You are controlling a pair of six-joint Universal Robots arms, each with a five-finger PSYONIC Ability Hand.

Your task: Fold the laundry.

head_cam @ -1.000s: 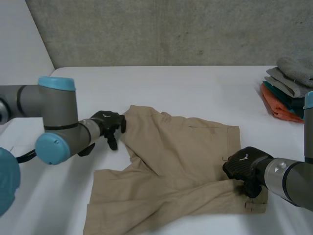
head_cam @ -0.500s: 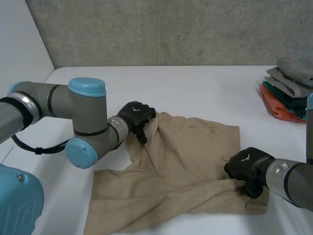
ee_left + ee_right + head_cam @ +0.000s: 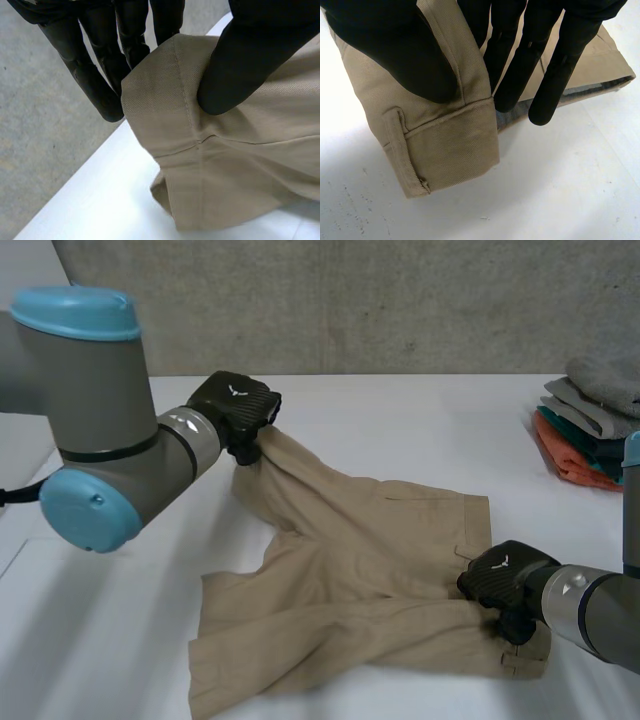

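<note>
The left hand is pinching a stitched leg hem of the tan twill shorts and holding it up off the white table where the rest is lying rumpled, while the right hand is clamping the belt-looped waistband corner low, probably anchoring the limp cloth for a fold.

A pair of tan shorts lies spread on the table, wrinkled and not yet folded. Its waistband is at the right, with a belt loop at the near-right corner, which is bunched and slightly raised. One leg lies flat toward the near left, its hem rumpled. The other leg's hem is lifted off the table at the far left, the cloth draping down from it. A stack of folded clothes, grey, teal and orange, sits at the far right.
</note>
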